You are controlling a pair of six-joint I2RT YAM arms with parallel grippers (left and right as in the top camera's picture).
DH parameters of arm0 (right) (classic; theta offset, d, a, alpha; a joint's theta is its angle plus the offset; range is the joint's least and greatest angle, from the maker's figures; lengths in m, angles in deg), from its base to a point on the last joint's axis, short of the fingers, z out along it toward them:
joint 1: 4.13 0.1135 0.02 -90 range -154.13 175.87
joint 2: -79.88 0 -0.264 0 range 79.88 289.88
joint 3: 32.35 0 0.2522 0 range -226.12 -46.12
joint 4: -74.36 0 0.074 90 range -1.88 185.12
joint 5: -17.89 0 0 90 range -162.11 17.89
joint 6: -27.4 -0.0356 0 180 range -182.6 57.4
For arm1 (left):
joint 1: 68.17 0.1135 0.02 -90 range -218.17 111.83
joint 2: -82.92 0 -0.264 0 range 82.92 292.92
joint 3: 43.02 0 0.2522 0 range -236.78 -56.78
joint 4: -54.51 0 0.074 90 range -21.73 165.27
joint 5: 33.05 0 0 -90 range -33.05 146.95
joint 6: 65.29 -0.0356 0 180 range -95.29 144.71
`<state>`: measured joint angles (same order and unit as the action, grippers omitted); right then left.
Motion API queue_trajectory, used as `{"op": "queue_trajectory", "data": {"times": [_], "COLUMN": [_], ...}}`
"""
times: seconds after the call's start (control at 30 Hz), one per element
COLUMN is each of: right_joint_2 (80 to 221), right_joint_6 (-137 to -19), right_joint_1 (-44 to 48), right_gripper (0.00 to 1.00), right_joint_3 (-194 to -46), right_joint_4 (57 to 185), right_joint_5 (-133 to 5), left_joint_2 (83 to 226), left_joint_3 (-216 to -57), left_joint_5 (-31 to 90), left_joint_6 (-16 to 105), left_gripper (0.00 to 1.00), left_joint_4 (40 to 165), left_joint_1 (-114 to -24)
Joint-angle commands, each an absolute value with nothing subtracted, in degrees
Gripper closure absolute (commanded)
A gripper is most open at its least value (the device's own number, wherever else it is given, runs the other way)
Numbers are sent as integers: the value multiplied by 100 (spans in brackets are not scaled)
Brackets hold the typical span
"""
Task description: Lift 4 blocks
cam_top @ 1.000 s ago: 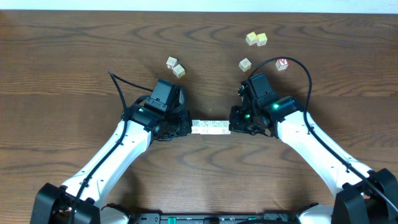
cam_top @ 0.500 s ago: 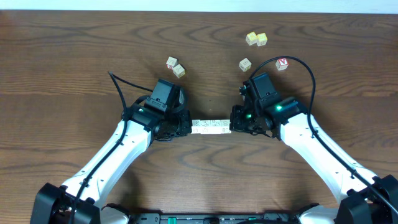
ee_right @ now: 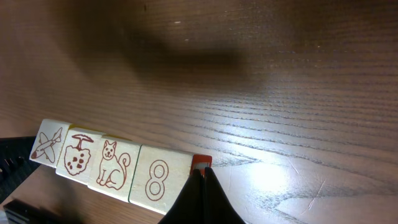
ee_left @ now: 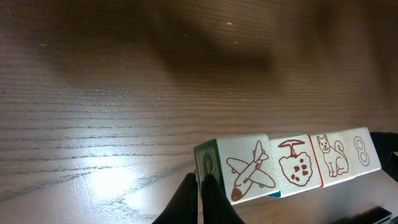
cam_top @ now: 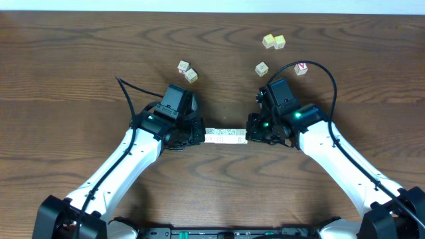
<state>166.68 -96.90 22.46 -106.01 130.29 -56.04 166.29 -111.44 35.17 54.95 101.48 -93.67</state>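
Toward the near edge of the counter (cam_top: 219, 192), the left arm (cam_top: 126, 159) and right arm (cam_top: 332, 153) reach in and meet about the middle. Between them lie the four blocks (cam_top: 224, 135), lined up end to end in one tight row with picture faces up: an aeroplane, a pickaxe over a spotted lump, a cat and a figure eight. The left hand (ee_left: 200, 186) has its fingers pressed together, tips set against the aeroplane end. The right hand (ee_right: 200, 179) is likewise closed to a point against the end by the eight. Neither clamps a block; the row is pinched between the two hands.

Gathering and lining up look done, and the squeeze is on. Whether the row has left the wood I cannot say for sure, so whether the lift itself is done stays open.

Farther off, toward the far edge, loose cubes lie well apart from the row: a pale pair (cam_top: 183, 66), a single pale cube (cam_top: 261, 68), a red-lettered cube (cam_top: 301, 68) and two yellow cubes (cam_top: 268, 41).
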Motion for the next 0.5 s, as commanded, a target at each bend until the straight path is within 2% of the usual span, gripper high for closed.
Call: {"op": "queue_trajectory", "data": {"times": [0.0,0.47], "right_joint_2": [16548,16548], "right_joint_6": [-9791,-9793], "right_joint_1": [2373,2371], "right_gripper": [99,99], "right_joint_3": [-10650,-10650], "right_joint_4": [12918,12885], "right_joint_5": [-4725,-4725], "left_joint_2": [16511,16509], "left_joint_3": [-11268,-11290], "left_joint_5": [2759,2757], "left_joint_6": [5608,5606], "left_gripper": [93,93], "left_joint_4": [10010,10014], "left_joint_1": [-9478,-9478]}}
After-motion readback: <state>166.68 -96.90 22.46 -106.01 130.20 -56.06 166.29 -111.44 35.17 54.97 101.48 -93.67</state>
